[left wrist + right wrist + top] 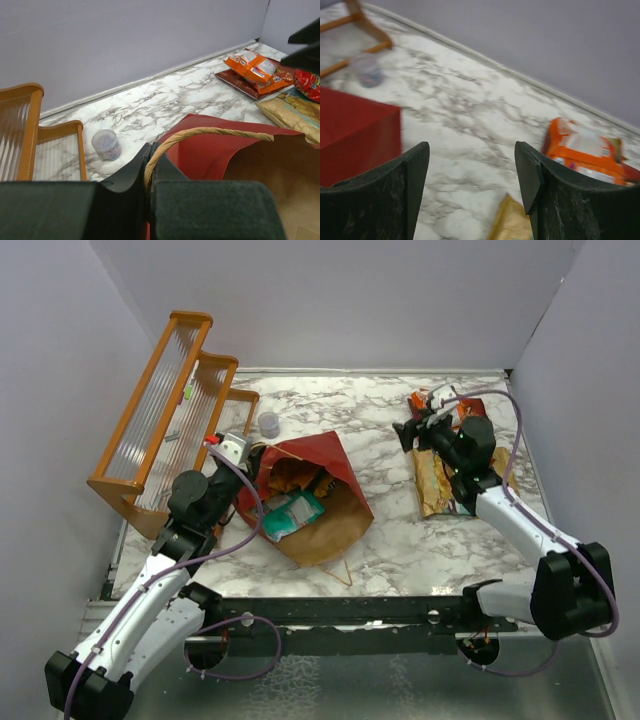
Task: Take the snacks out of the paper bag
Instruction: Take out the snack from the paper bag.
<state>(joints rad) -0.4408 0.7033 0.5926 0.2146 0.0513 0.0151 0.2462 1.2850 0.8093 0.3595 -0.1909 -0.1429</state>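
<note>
The left gripper (151,152) is clamped tight on the twine handle (220,131) of the paper bag (345,515). Its black fingers press together where the thin cord meets the bag's rim. The left arm rises from its base at the near left and slants inward, with its wrist at the bag's mouth.

The bag lies on its side on the marble-patterned table (380,410), with its mouth facing the near edge of the table. It is smooth dark red outside and matte brown kraft inside, and the cord arches in a loop over the opening. A glossy teal packet (292,514) lies in the mouth, and a crinkled yellow-orange packet (292,477) sits deeper under the red wall.

The right gripper (472,170) stands with its jaws spread and nothing between them, hovering above bare marble. The right arm stretches from the near right toward the far side, with its wrist over the large orange-yellow chip bag (435,480), which lies flat.

Beyond it, the orange packet (585,150), puffy and shiny, rests on top of the flat dark red Doritos bag (239,82). The small red packet (307,82) lies just beside them, wrinkled. These four are outside the bag, well apart from it.

At far left stands an orange wooden rack (165,415) with ribbed clear panels. A small clear lidded cup (106,144) stands near it.
</note>
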